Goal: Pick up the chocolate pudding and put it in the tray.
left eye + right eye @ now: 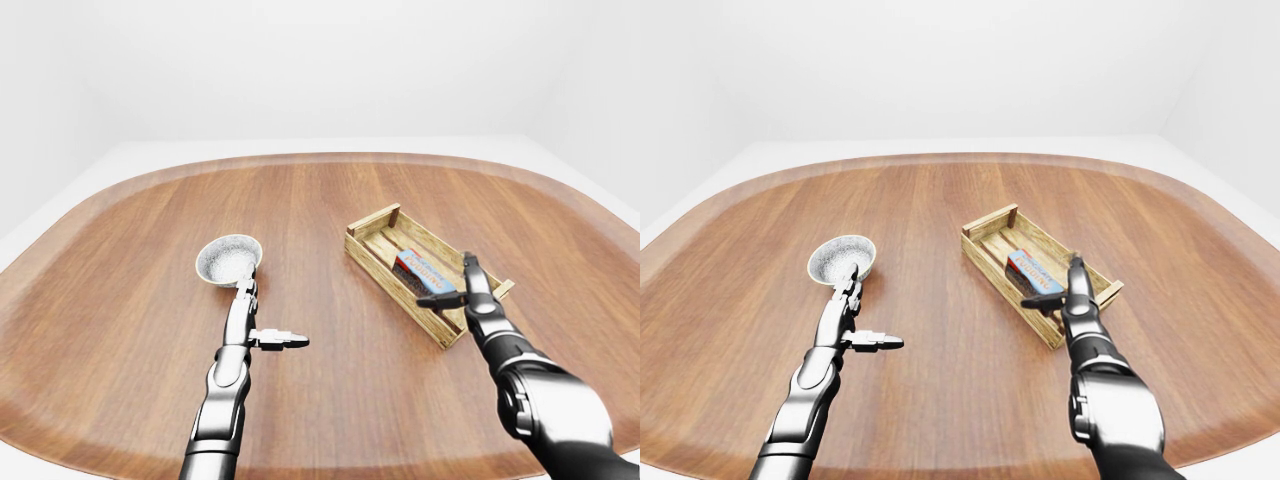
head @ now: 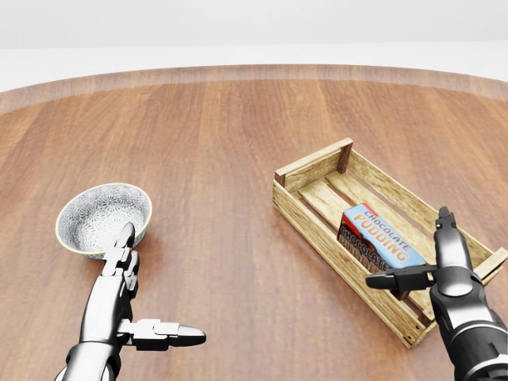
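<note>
chocolate pudding [image 2: 373, 240] lies in tray [image 2: 311, 169] | right hand [image 2: 432, 258] released | label partly legible in eye views too

In the head view, the right hand [image 2: 439, 266] stood before the tray [image 2: 306, 169], hiding part of the near wall and the lower right end of the pudding [image 2: 375, 237]. The tray wall also covered the box's lower side, so its side lettering was only partly legible. Both forearms were cut off by the bottom edge. The left hand [image 2: 125, 295] overlapped the bowl [image 2: 95, 210] at its near rim. In the eye views the word "PUDDING" on the box was small but readable.
</note>
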`<state>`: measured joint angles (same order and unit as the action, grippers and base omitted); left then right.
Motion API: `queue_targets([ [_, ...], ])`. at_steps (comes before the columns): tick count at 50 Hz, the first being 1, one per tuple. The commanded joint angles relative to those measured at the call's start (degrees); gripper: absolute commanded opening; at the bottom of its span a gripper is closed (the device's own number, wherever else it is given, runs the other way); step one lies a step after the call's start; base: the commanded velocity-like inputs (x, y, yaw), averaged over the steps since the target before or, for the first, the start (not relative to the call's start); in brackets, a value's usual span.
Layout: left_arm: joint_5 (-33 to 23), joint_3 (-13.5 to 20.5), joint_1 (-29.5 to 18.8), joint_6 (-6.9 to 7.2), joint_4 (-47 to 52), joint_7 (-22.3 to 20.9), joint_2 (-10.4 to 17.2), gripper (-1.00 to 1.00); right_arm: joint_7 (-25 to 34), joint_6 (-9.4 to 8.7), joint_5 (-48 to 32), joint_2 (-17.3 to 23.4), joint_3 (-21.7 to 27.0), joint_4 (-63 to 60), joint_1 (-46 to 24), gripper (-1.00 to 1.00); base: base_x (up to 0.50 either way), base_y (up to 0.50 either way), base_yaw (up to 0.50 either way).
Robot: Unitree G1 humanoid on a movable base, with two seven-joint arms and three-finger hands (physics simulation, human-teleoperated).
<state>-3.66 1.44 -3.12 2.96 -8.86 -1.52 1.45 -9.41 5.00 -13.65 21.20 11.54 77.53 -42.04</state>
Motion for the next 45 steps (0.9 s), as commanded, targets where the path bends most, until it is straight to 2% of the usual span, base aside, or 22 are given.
queue_targets([
  [1, 0.4, -0.1, 0.1, 0.14, 0.6, -0.4, 0.0, 1.0, -0.1, 0.0, 0.1, 0.2, 0.0, -0.4, -0.3, 1.0, 0.0, 0.0, 0.0],
  [18, 0.4, -0.1, 0.1, 0.2, 0.6, -0.5, 0.0, 1.0, 0.3, 0.0, 1.0, 2.6, 0.2, -1.1, -2.9, 1.0, 0.0, 0.0, 0.0],
  [20, 0.2, -0.1, 0.0, -0.43, -0.3, -0.3, 0.0, 1.0, 0.9, 0.0, 1.1, 3.0, 0.1, -1.2, -3.5, 1.0, 0.0, 0.0, 0.0],
  [21, 0.2, -0.1, 0.0, -0.04, 0.1, -0.3, 0.0, 1.0, 1.5, 0.0, 1.6, 3.3, 0.3, -1.3, -4.1, 1.0, 0.0, 0.0, 0.0],
  [33, 0.2, -0.1, -0.1, -0.34, -0.5, -0.2, 0.0, 1.0, 3.9, 0.0, 2.9, 4.6, 0.1, -1.8, -6.3, 1.0, 0.0, 0.0, 0.0],
  [45, 0.1, -0.2, 0.2, 0.21, 0.4, -0.3, -0.1, 1.0, 5.8, 0.0, 4.1, 5.2, 0.0, -2.7, -9.7, 1.0, 0.0, 0.0, 0.0],
])
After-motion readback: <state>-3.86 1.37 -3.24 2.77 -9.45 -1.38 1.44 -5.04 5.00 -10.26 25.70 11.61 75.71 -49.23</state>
